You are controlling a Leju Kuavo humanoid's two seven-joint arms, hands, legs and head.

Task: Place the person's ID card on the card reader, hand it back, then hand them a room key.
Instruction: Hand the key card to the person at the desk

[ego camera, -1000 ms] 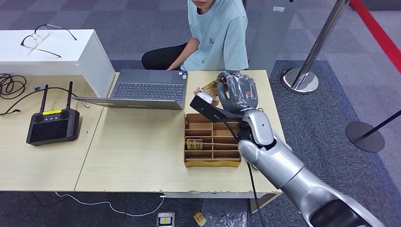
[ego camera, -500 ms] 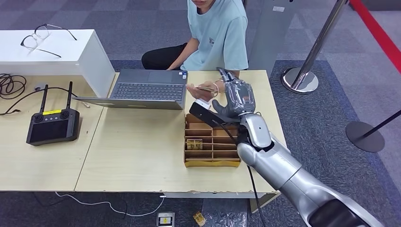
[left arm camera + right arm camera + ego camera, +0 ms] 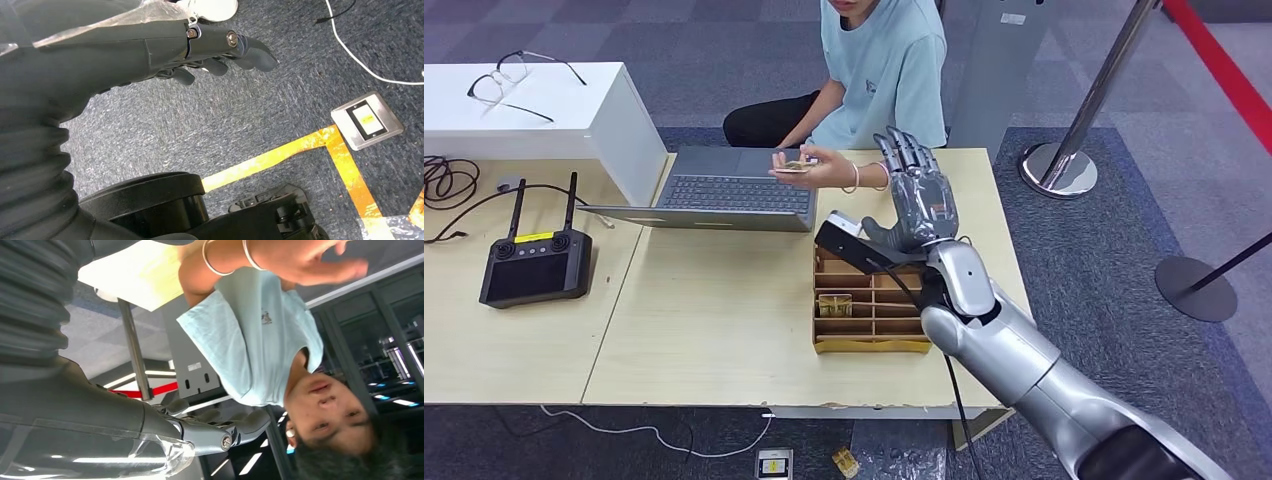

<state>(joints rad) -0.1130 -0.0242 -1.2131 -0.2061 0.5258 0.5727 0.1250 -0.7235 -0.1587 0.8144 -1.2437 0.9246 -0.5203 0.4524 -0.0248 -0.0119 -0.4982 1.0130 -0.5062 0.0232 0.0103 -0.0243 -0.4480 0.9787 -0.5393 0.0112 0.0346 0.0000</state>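
Note:
The person [image 3: 879, 70] sits behind the table and holds a yellowish card [image 3: 796, 166] in a hand [image 3: 824, 168] above the laptop's far edge. My right hand [image 3: 919, 195] stands just to the right of that wrist, fingers straight and spread, holding nothing. In the right wrist view its thumb [image 3: 210, 432] points toward the person's pale blue shirt [image 3: 260, 335]. Below my hand sits a brown cardboard organiser [image 3: 871, 345] with one card [image 3: 835, 305] in a left compartment. My left hand [image 3: 220, 47] hangs over the carpet, fingers loosely bent, with nothing in it.
An open laptop [image 3: 734, 190] lies left of the organiser. A black remote controller [image 3: 534, 265] and cables [image 3: 444, 180] sit at the table's left end. A white box [image 3: 524, 110] carries glasses. A chrome stanchion [image 3: 1064, 165] stands right of the table.
My right hand was holding the card out a second ago. The person took it and drew it left over the laptop. My fingers have opened and straightened.

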